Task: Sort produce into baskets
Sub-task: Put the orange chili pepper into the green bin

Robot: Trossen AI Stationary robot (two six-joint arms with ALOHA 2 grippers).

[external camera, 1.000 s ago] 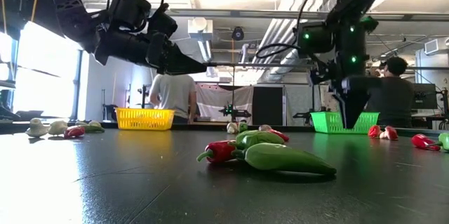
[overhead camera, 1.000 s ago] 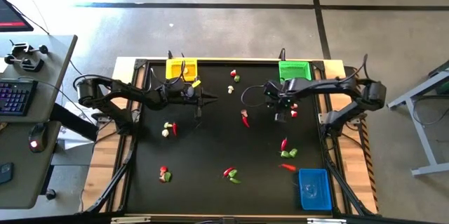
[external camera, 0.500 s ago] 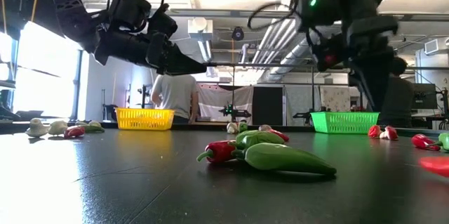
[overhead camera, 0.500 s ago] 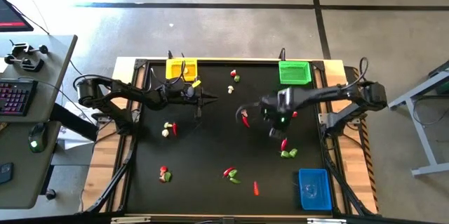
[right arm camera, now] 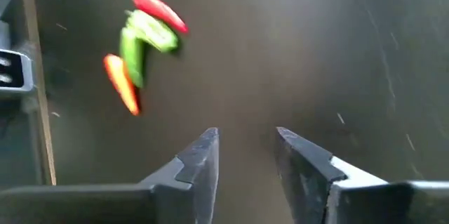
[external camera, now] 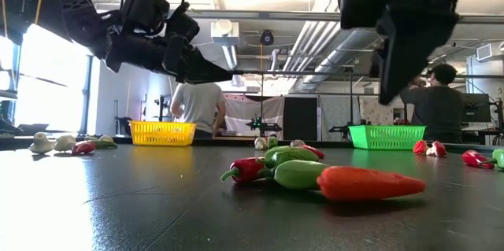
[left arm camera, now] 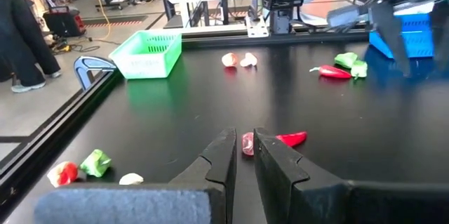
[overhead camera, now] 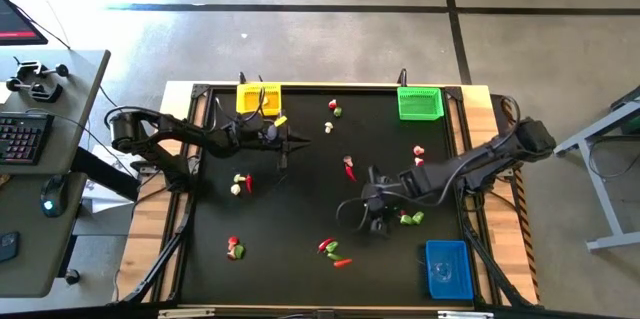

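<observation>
Since a second ago my right tool (overhead camera: 372,221) has swung from beside the green basket (overhead camera: 420,102) down toward the near middle of the desk (overhead camera: 290,209), and a red chilli (overhead camera: 342,262) that was not by the near cluster before now lies there. From the right wrist view that tool's fingers (right arm camera: 200,159) stand apart with nothing between them, released over bare black surface, with a red chilli, a green pepper (right arm camera: 133,50) and an orange-red chilli (right arm camera: 121,83) lying close together ahead of it. Just beside the tool on the right side sits a small pile of green chunks (overhead camera: 410,218). My left tool (overhead camera: 300,140) hangs above the desk near the yellow basket (overhead camera: 258,97); its fingers (left arm camera: 224,155) are nearly together and grip nothing that I can see, with a small red piece (left arm camera: 248,143) on the surface just past their tips. Farther out, the blue basket (overhead camera: 447,268) sits at the near right corner, the green one at the far right edge. Loose produce lies scattered: a cream bulb and red piece (overhead camera: 241,183) left of centre, another cluster (overhead camera: 235,249) near the left front. In the low view a person (external camera: 197,105) stands behind the yellow basket.
</observation>
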